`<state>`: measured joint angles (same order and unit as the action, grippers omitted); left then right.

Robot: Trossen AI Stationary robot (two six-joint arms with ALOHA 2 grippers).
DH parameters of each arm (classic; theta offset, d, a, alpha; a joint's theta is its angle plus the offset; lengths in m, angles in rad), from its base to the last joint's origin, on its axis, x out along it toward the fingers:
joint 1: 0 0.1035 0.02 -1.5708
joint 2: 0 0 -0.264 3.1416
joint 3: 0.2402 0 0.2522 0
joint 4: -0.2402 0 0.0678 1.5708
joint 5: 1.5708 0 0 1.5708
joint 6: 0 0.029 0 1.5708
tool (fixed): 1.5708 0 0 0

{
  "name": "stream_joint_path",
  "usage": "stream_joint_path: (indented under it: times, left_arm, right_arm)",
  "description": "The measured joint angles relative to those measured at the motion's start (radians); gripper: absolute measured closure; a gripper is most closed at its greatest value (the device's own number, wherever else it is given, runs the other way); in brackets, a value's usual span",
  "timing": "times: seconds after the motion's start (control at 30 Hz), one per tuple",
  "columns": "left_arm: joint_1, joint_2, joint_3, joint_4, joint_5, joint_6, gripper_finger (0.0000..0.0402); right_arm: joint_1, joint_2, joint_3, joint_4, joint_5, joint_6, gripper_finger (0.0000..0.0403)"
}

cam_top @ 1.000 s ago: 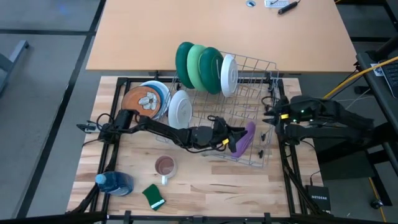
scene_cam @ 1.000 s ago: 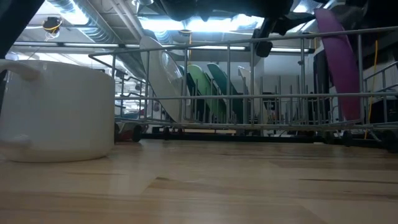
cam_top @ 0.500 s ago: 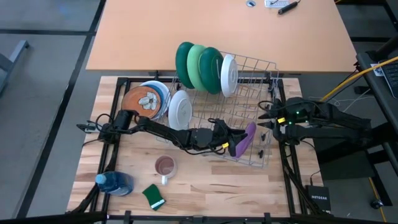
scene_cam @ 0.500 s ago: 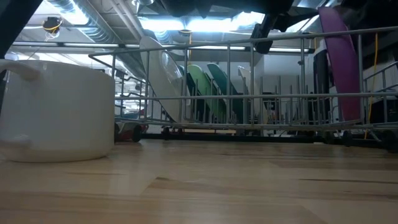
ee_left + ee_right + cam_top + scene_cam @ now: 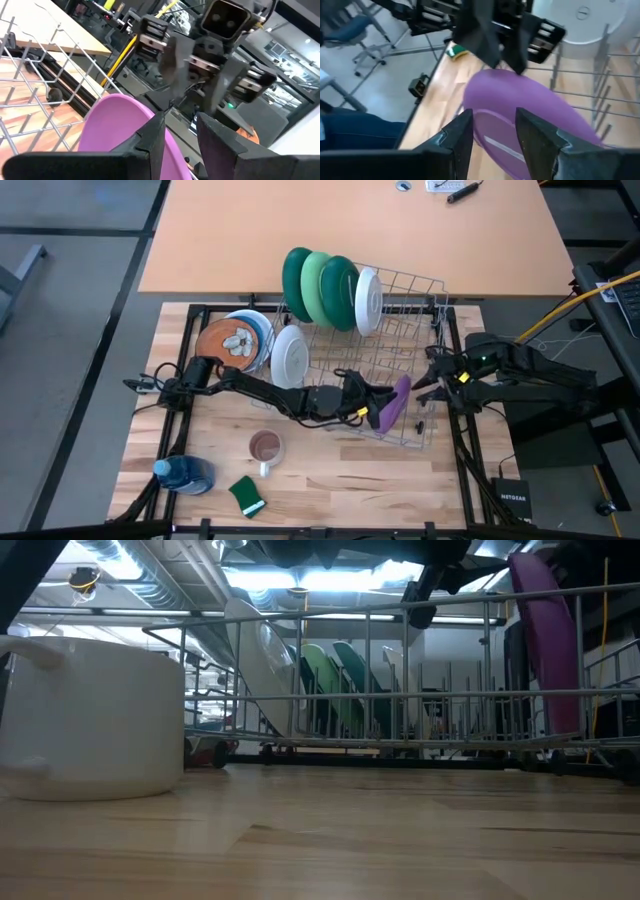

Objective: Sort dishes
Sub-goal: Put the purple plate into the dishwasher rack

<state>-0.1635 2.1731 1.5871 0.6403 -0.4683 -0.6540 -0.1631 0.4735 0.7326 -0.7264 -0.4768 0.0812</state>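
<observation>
Pale wooden slats form the worktop (image 5: 330,480), where, nearest the camera's side, a green sponge (image 5: 246,495), a blue plastic bottle (image 5: 184,473) lying on its side and a small white mug with brown inside (image 5: 265,447) sit apart from one another. Just beyond them, the left end effector (image 5: 378,411) reaches into the near end of a wire dish rack (image 5: 400,330), its two dark fingers (image 5: 150,137) pinched on the rim of a round purple plate (image 5: 394,402), which stands on edge and tilted between the wires. The right end effector (image 5: 432,372) hovers close beside the same plate from the opposite side, its fingers (image 5: 457,132) partly open on either side of the purple rim and holding nothing. A white plate (image 5: 290,356) leans against the rack's outer left wall, next to a stack of flat plates (image 5: 236,340) topped by an orange-brown one with a pale pattern. At the rack's far end, a dark green plate (image 5: 297,278), a light green plate (image 5: 320,282), another dark green plate (image 5: 341,290) and a smaller white plate (image 5: 367,299) stand upright in a row. Behind the rack lies a bare tan tabletop (image 5: 300,220).
</observation>
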Motion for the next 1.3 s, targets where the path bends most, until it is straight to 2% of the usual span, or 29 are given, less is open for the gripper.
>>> stream_joint_path:
  times: [0.33,0.73,1.3]
  left_arm:
    - [0.001,0.001,-0.001,0.000,-0.012,0.000,0.0298]
    - [0.002,0.004,-0.002,-0.006,-0.062,-0.001,0.0298]
    - [-0.001,0.005,-0.003,-0.013,-0.093,-0.045,0.0298]
  right_arm:
    - [0.000,0.055,-0.037,0.028,-0.096,0.096,0.0251]
    - [0.000,0.185,-0.048,0.031,-0.005,0.117,0.0251]
    - [0.000,0.175,-0.048,0.008,0.074,0.155,0.0251]
